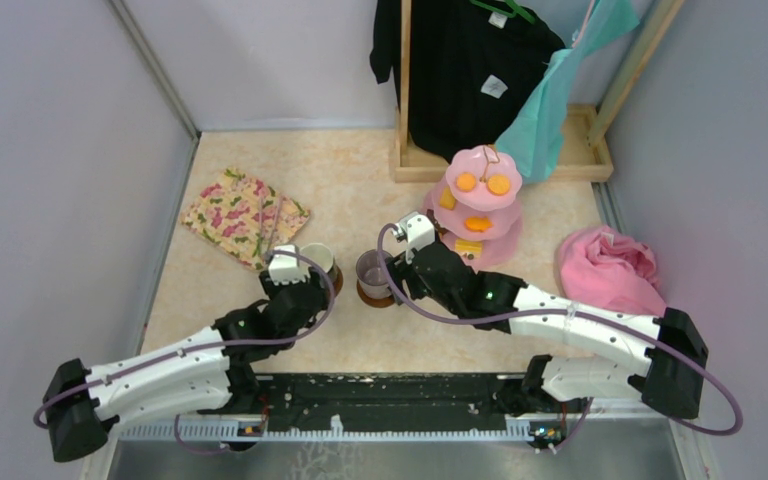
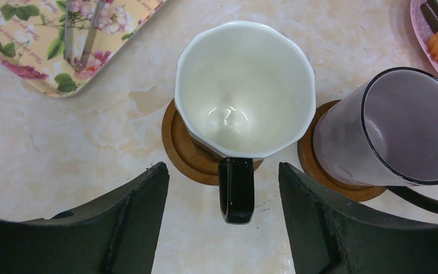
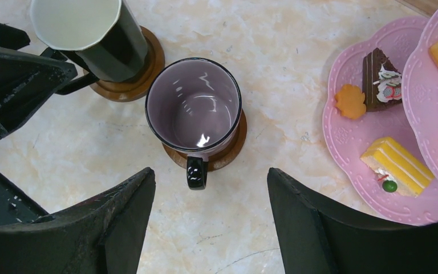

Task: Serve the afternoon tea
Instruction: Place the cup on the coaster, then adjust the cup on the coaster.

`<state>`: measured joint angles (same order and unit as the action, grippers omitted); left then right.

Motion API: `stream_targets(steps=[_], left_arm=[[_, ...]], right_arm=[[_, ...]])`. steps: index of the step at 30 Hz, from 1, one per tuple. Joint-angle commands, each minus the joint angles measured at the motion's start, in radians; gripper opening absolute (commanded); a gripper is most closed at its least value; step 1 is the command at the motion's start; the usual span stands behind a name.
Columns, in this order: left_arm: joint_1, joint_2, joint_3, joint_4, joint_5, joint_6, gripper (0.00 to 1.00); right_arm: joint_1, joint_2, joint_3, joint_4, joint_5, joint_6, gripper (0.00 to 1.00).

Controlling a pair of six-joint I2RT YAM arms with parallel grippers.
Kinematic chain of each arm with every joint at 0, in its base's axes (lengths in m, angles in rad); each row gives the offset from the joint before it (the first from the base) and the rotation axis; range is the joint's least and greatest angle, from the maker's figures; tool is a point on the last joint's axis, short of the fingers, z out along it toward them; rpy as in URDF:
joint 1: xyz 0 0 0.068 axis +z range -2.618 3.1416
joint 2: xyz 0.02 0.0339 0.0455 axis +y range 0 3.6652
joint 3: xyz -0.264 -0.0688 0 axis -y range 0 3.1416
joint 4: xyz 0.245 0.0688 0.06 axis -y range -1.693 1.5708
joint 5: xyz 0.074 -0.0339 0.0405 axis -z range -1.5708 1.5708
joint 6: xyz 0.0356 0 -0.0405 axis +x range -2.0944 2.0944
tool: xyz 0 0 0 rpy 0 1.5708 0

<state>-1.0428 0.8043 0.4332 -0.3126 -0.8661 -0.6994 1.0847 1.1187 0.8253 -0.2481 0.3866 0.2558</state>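
The black mug (image 2: 244,91), white inside, stands upright on a round brown coaster (image 2: 189,153); its handle points between the jaws of my left gripper (image 2: 223,171), which is open and touches nothing. To its right the purple mug (image 3: 194,105) sits on a second coaster (image 3: 228,153), handle toward my right gripper (image 3: 211,174), also open and empty. The pink three-tier stand (image 1: 480,205) stands right of the mugs and carries orange snacks (image 1: 482,184), a yellow cake slice (image 3: 396,165) and a brown cake slice (image 3: 379,77).
The flower-patterned tray (image 1: 245,215) lies left of the mugs with metal tongs (image 2: 80,34) on it. A pink cloth (image 1: 608,268) is bunched at the right. A wooden rack with a black shirt (image 1: 475,70) stands at the back.
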Motion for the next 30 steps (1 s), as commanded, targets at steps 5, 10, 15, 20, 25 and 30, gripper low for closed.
stream_targets(steps=[5,10,15,20,25,30], left_arm=[[-0.005,-0.095,0.136,-0.077,-0.113,-0.017,0.77],[-0.005,-0.094,0.226,0.258,-0.221,0.331,0.99],[-0.003,-0.004,0.283,0.782,-0.22,0.813,0.99],[0.082,0.051,0.322,0.76,-0.164,0.792,0.99],[0.33,0.02,0.307,0.543,0.052,0.461,0.99],[0.459,0.043,0.315,0.523,0.16,0.359,0.99]], right_arm=[[0.014,-0.031,0.023,0.039,-0.003,0.003,0.73],[0.013,0.015,0.082,0.057,0.048,-0.014,0.73],[0.014,0.118,0.212,0.037,0.103,-0.053,0.73],[0.014,0.151,0.187,0.029,0.07,-0.022,0.73],[0.014,0.153,0.102,0.029,0.034,0.014,0.72],[0.014,0.183,0.047,0.051,-0.001,0.051,0.68]])
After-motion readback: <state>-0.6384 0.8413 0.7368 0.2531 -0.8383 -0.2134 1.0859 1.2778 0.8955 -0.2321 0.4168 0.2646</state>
